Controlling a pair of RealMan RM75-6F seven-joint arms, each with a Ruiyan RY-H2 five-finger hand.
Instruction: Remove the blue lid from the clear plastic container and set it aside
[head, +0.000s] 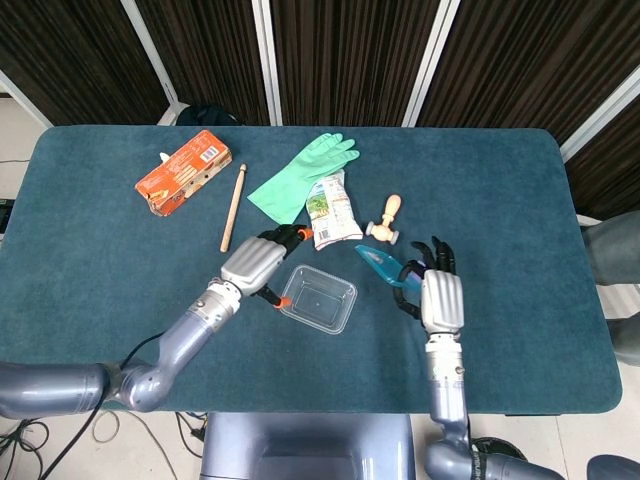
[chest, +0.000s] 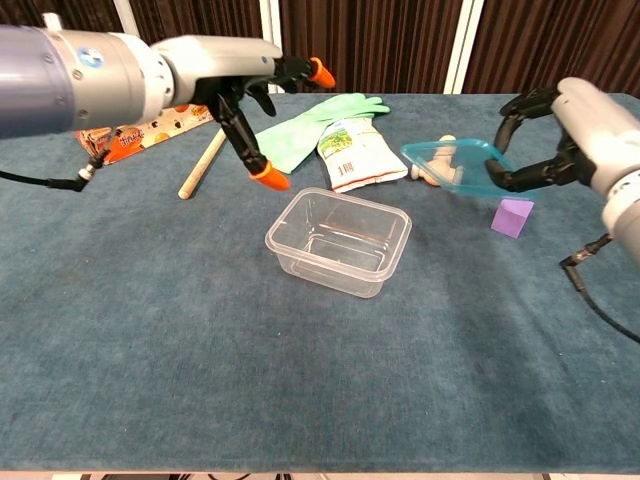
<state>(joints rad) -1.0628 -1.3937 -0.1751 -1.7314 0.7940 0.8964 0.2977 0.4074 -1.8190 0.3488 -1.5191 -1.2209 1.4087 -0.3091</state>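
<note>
Lid removal at the bench: the right hand grasps the blue lid, pinching its right edge and holding it tilted in the air to the right of the clear plastic container, above the bench near a small purple block. The container sits open near the bench's middle, with nothing visible inside. The left hand hovers to the container's far left, released, its orange-tipped fingers spread and touching nothing.

Beyond lie a green rubber glove, a printed packet, a small wooden piece, a wooden stick and an orange carton.

The lid looks thin, light and slightly flexible, probably slick plastic; an edge pinch like this one should serve, though a firm hold seems wise, since it could twist or slip. It likely still needs lowering onto bare cloth at right, clear of the block.
</note>
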